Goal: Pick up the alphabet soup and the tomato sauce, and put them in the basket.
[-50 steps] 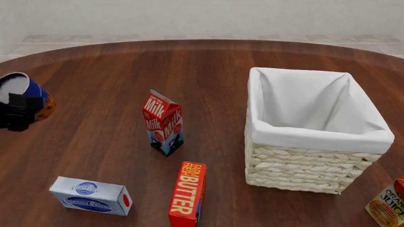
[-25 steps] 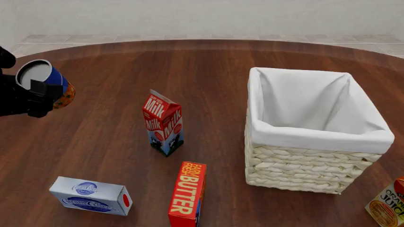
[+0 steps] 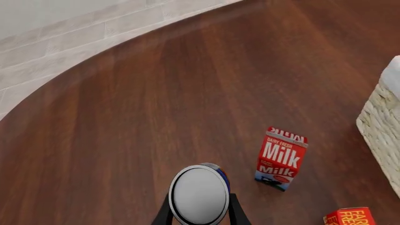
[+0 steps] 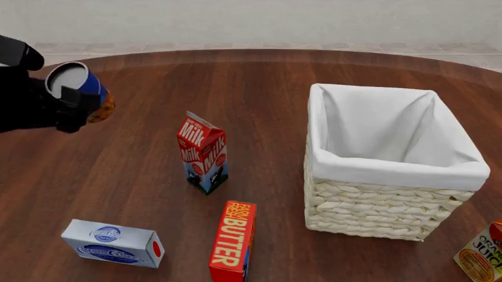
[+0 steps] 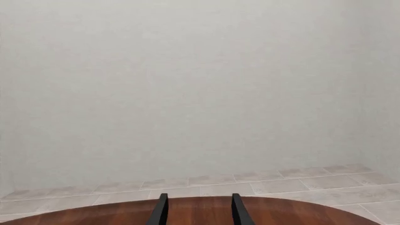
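Note:
My left gripper (image 4: 74,106) is shut on the alphabet soup (image 4: 82,91), a blue can with an orange lower band and a grey top, and holds it tilted in the air at the far left of the front view. In the left wrist view the can's grey top (image 3: 199,194) sits between the fingers. The basket (image 4: 462,170), cream wicker with white lining, stands at the right; its corner shows in the left wrist view (image 3: 384,122). The tomato sauce is out of view. My right gripper (image 5: 196,211) shows only in its own view, fingers apart with nothing between them, pointing at the wall.
A milk carton (image 4: 203,154) stands in the middle of the table. A red butter box (image 4: 233,242) and a white-blue box (image 4: 114,242) lie near the front edge. An orange juice carton (image 4: 482,254) is at the front right corner.
My left gripper has risen and moved right toward the table's middle with the alphabet soup in it. Nothing else has moved.

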Robot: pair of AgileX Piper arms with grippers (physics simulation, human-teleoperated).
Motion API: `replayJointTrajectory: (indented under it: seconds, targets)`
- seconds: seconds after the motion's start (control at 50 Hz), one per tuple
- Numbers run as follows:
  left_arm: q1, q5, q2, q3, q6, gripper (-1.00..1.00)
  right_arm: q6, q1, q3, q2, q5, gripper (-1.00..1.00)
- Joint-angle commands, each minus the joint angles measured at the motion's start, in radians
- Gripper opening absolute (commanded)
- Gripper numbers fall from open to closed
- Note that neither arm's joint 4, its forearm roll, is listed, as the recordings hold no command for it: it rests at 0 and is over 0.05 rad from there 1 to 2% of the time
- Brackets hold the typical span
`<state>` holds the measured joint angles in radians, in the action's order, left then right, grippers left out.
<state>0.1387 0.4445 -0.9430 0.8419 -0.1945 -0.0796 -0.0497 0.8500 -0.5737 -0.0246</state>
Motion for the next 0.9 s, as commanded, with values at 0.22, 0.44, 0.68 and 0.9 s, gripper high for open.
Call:
replayJointTrajectory:
  seconds: [0.22, 0.44, 0.68, 0.9]
  targets:
    - [0.079, -0.034, -0.050, 0.040, -0.004, -1.00, 0.003, 0.005, 0.003, 0.007, 0.006, 1.00]
    - [0.116, -0.059, -0.092, 0.057, 0.001, -1.00, 0.006, 0.005, 0.003, 0.007, 0.003, 1.00]
    - [0.154, -0.082, -0.133, 0.069, 0.004, -1.00, 0.005, 0.004, 0.000, 0.009, -0.001, 1.00]
    - [0.192, -0.118, -0.176, 0.063, 0.013, -1.00, 0.006, 0.002, -0.005, 0.007, -0.009, 1.00]
